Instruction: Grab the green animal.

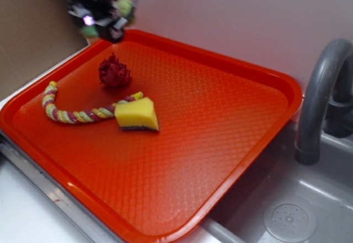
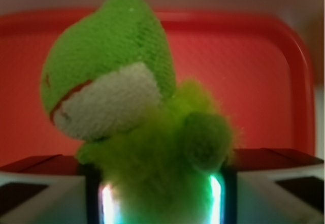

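The green animal (image 2: 137, 117), a fuzzy lime-green plush frog with a pale face, fills the wrist view. My gripper (image 2: 161, 193) is shut on its body, one finger on each side. In the exterior view the gripper (image 1: 105, 20) is raised above the far left corner of the orange tray (image 1: 237, 144). Only small green bits of the frog (image 1: 126, 7) show beside the fingers there.
On the tray lie a crinkly red ball (image 1: 114, 71), a striped rope toy (image 1: 71, 111) and a yellow wedge sponge (image 1: 137, 114). A grey faucet (image 1: 320, 100) and sink (image 1: 292, 204) are at the right. A wall stands behind the tray.
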